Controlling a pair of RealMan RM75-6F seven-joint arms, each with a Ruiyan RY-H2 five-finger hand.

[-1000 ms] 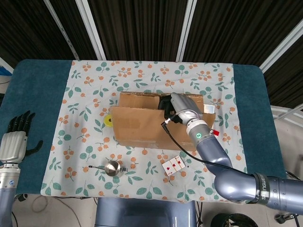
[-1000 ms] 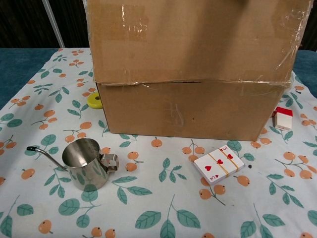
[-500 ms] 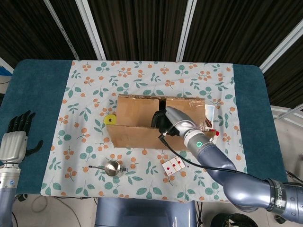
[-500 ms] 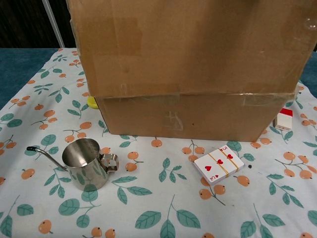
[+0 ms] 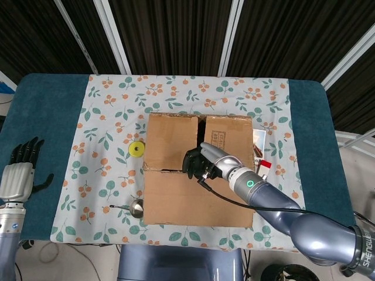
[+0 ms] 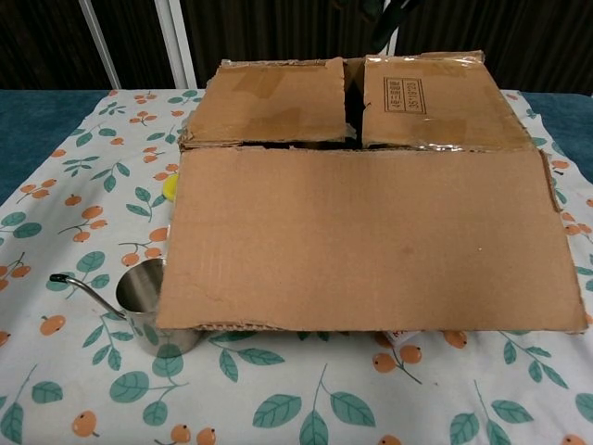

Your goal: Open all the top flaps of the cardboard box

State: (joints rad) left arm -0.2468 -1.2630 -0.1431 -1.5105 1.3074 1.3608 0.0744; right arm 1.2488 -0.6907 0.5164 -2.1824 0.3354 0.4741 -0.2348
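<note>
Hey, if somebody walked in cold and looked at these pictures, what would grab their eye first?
Most striking is the brown cardboard box mid-table on the orange-print floral tablecloth, its wide front flap folded out toward the robot while two smaller flaps lie shut behind it. The right hand hovers above the box. A steel gooseneck pitcher peeks out from under the flap's left corner.

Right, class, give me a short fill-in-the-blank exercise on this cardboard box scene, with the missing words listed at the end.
1. The large front flap of the cardboard box is folded out toward the ____ edge of the table.
2. The two smaller flaps behind it lie ____ over the box top.
3. The ____ hand hovers above the box.
4. The yellow disc lies to the box's ____ in the head view.

Missing words: near; closed; right; left
</note>
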